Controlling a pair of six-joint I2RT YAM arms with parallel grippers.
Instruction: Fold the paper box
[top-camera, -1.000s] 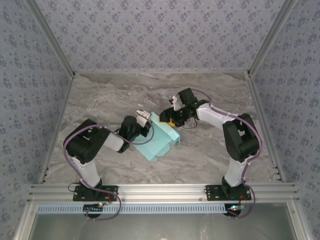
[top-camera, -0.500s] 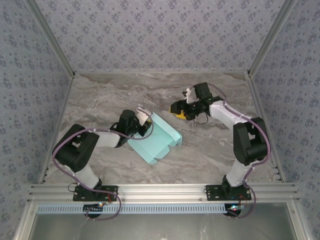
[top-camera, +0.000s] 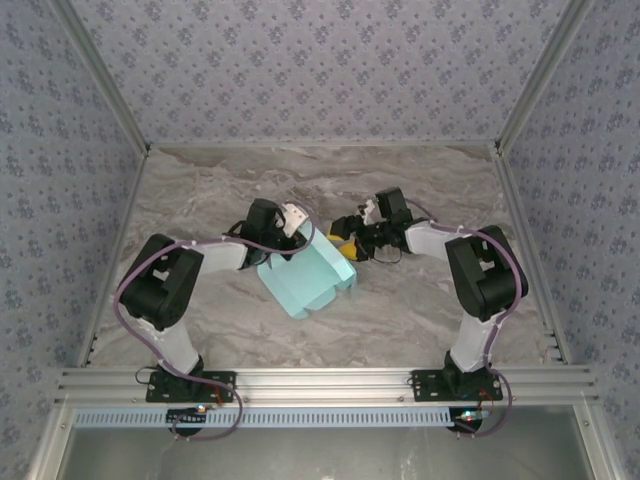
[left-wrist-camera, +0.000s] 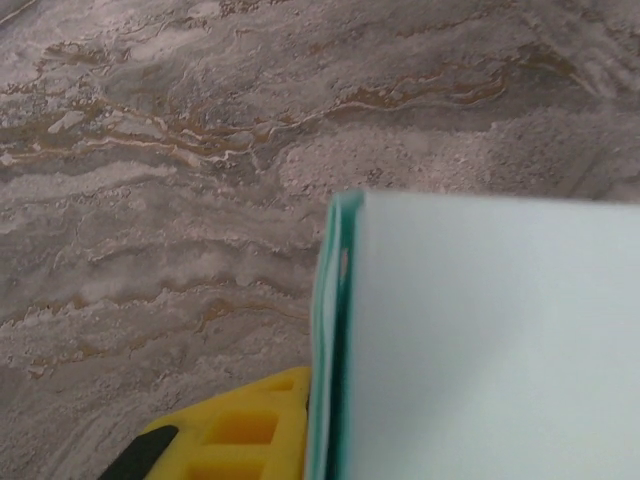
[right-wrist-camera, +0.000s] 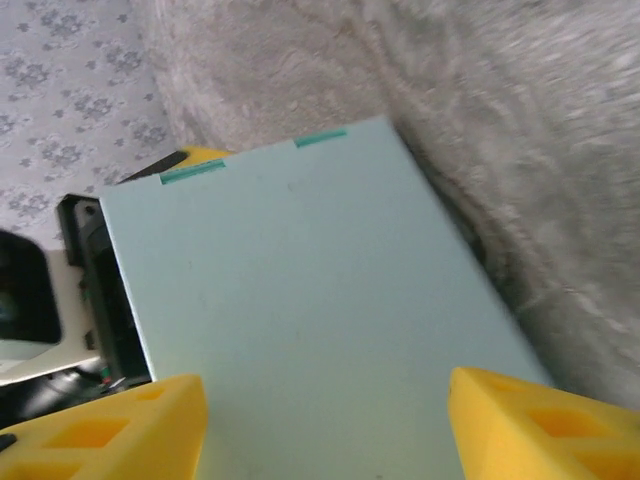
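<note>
The paper box (top-camera: 305, 278) is pale light-blue card, partly folded, lying mid-table with one wall raised at its far side. My left gripper (top-camera: 291, 223) is at the box's far-left corner, shut on that upright wall. In the left wrist view one yellow finger (left-wrist-camera: 235, 432) presses the wall's edge (left-wrist-camera: 335, 340); the other finger is hidden behind the card. My right gripper (top-camera: 345, 244) is at the box's far-right corner. It (right-wrist-camera: 330, 430) stands open, with the box's broad face (right-wrist-camera: 300, 290) spread just ahead between its two yellow fingertips.
The table (top-camera: 420, 290) is grey marbled stone, walled by patterned panels (top-camera: 320, 70) at the back and both sides. An aluminium rail (top-camera: 320, 382) runs along the near edge with both arm bases on it. Bare stone lies left, right and behind the box.
My right gripper swung away to the back right, then came back left to the box's far-right corner. My left gripper stayed nearly in place, and the box now looks more compact.
</note>
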